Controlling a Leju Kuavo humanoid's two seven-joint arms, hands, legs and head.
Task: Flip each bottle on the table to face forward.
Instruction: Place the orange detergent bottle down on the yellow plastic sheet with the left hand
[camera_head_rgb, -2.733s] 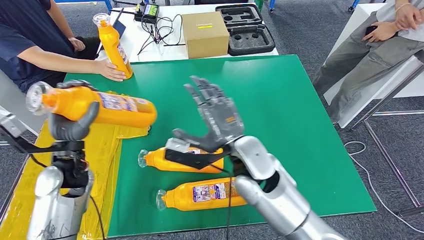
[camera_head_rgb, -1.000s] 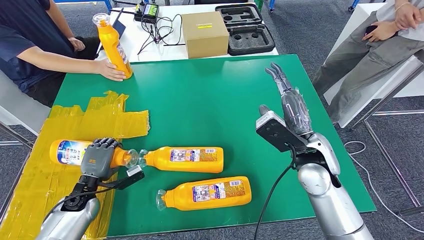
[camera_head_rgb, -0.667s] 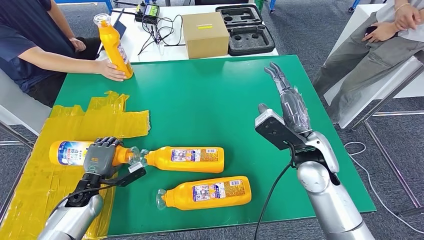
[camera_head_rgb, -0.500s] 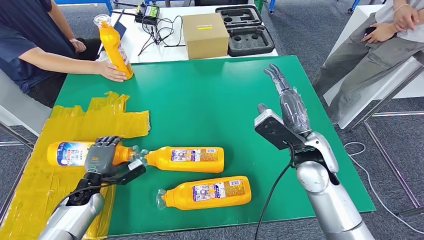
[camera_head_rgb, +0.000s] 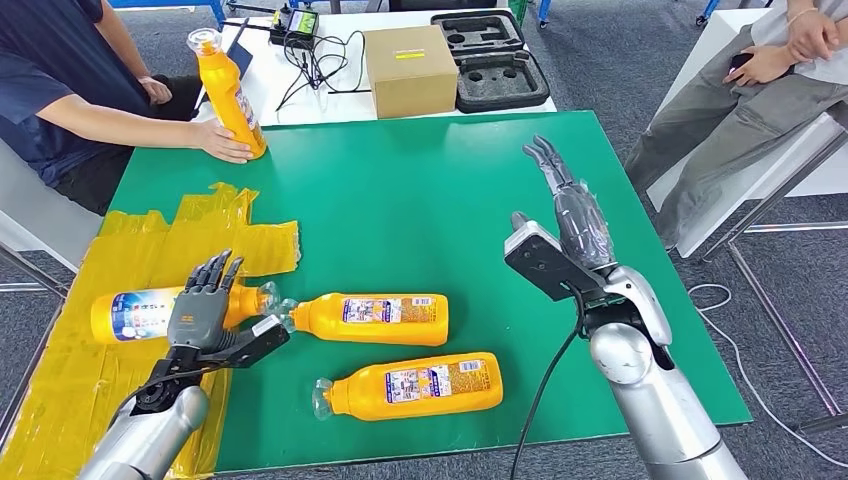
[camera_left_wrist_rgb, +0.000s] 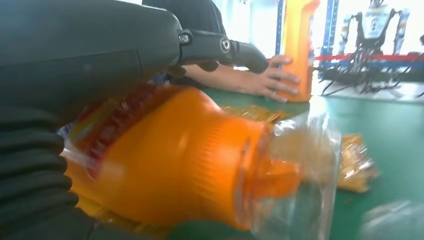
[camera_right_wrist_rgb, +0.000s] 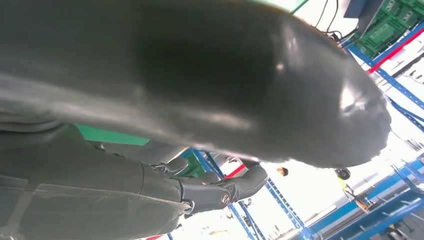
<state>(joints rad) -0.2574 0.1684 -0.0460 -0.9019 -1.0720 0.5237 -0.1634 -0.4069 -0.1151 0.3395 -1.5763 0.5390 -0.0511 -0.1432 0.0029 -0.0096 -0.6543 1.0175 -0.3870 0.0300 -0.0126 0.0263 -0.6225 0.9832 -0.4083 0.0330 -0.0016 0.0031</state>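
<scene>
- My left hand (camera_head_rgb: 203, 312) sits low over the yellow taped patch (camera_head_rgb: 70, 390), fingers (camera_head_rgb: 214, 272) spread and lifted, holding nothing.
- Directly under that hand lies a bottle (camera_head_rgb: 150, 310) on its side, clear cap (camera_head_rgb: 263, 297) toward the table's middle. The left wrist view shows the palm close over its orange shoulder (camera_left_wrist_rgb: 165, 155); I cannot tell if they touch.
- Just beyond that cap, a second bottle (camera_head_rgb: 370, 318) lies flat; a third bottle (camera_head_rgb: 415, 385) lies nearer me than the second.
- My right hand (camera_head_rgb: 575, 215) is raised well apart from all three, fingers straight and together, pointing away from me, empty.
- Surface: green mat (camera_head_rgb: 420, 190), with the taped patch on the left hand's side.
- Far from my left hand, a seated person's hand (camera_head_rgb: 225, 143) steadies an upright bottle (camera_head_rgb: 228, 95) at the mat's edge.
- Behind the mat: cardboard box (camera_head_rgb: 408, 68), black foam case (camera_head_rgb: 490, 55). Another person (camera_head_rgb: 760, 90) sits beyond my right hand.
</scene>
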